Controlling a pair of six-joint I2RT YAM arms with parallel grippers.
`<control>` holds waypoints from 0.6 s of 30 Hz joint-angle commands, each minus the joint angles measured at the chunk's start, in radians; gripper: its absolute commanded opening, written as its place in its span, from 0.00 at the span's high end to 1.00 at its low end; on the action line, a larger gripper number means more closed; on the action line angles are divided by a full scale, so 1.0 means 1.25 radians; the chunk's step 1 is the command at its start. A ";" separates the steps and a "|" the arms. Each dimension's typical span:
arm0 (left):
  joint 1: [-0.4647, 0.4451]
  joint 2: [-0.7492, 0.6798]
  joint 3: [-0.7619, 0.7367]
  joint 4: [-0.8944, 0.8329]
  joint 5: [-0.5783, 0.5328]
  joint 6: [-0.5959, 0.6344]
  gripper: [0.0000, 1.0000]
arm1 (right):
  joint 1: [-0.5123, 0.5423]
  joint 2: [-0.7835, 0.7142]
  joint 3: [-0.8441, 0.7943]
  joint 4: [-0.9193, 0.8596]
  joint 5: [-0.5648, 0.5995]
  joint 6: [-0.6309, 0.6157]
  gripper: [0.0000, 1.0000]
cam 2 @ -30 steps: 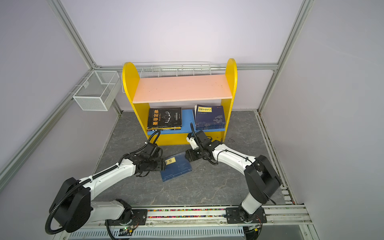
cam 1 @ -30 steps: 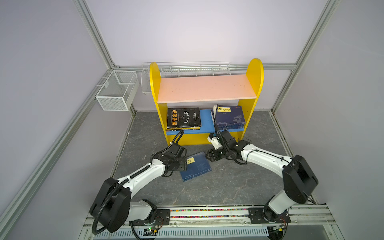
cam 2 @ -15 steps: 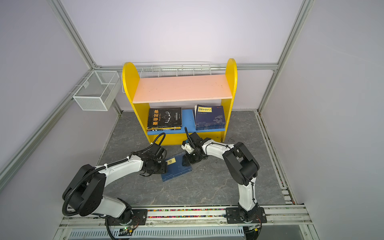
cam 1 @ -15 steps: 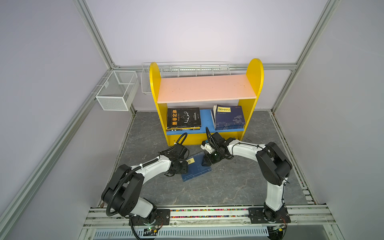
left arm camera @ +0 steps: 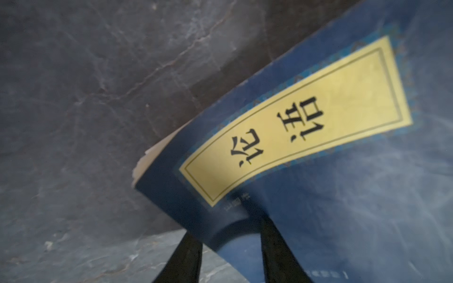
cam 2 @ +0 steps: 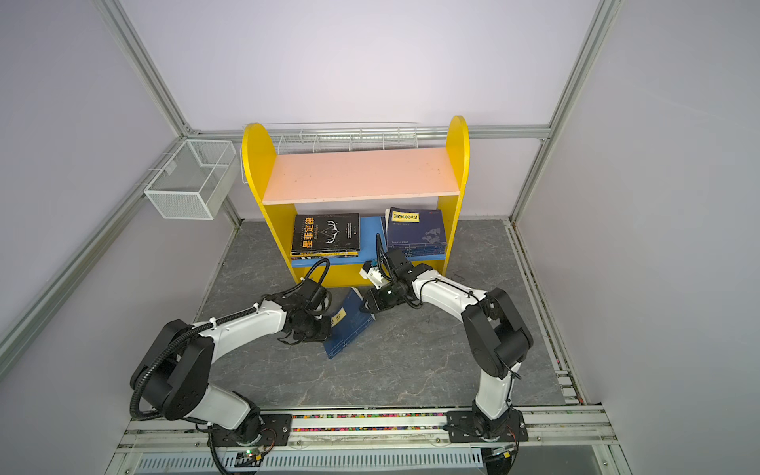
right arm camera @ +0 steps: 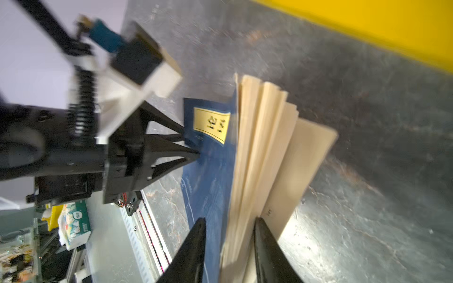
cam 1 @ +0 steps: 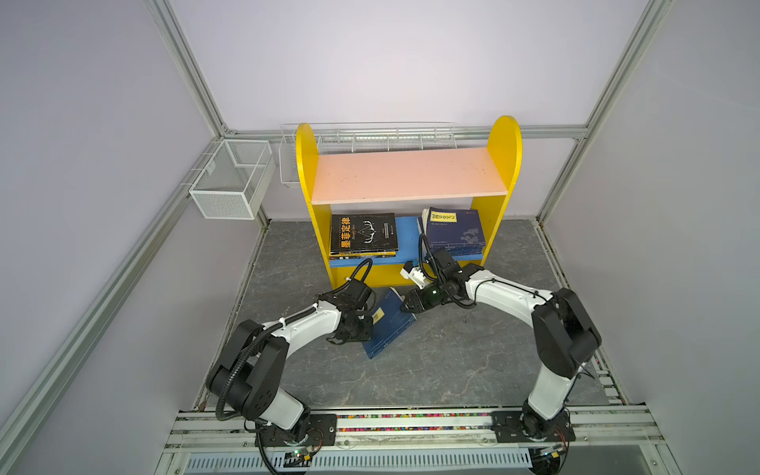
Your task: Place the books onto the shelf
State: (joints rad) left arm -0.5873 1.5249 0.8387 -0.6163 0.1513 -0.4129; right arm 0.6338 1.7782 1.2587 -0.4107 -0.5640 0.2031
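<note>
Shelf (cam 1: 411, 177): yellow, rounded-top side panels, bare pink upper board, blue lower board (cam 1: 407, 234); upright, upper centre of both top views.
Black stack (cam 1: 364, 232): lies flat, left on the blue board; black cover, orange title.
Navy stack (cam 1: 454, 228): lies flat, right on the blue board; yellow label.
Loose navy book (cam 1: 390, 325): mid-frame on the grey surface before the shelf, tilted, pages fanned, yellow label.
</note>
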 commanded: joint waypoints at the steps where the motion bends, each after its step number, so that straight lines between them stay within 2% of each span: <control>1: -0.007 -0.019 0.050 0.029 0.067 0.031 0.60 | 0.011 -0.028 -0.013 0.049 -0.038 0.009 0.85; 5: 0.019 -0.075 0.042 0.067 0.101 0.012 0.59 | -0.001 -0.055 -0.047 0.089 -0.023 0.033 0.94; 11: 0.109 -0.202 -0.030 0.173 0.168 -0.068 0.56 | -0.020 -0.116 -0.084 0.134 -0.049 0.045 0.94; 13: 0.138 -0.266 -0.065 0.204 0.165 -0.109 0.45 | -0.041 -0.151 -0.110 0.178 -0.083 0.072 0.94; 15: 0.154 -0.330 -0.087 0.211 0.122 -0.149 0.35 | -0.068 -0.183 -0.133 0.224 -0.129 0.111 0.94; 18: 0.165 -0.428 -0.136 0.262 0.103 -0.172 0.20 | -0.096 -0.234 -0.157 0.273 -0.186 0.146 0.94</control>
State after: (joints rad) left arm -0.3920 1.0641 0.7097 -0.3878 0.2981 -0.5617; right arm 0.5415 1.5501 1.0828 -0.1886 -0.6754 0.3252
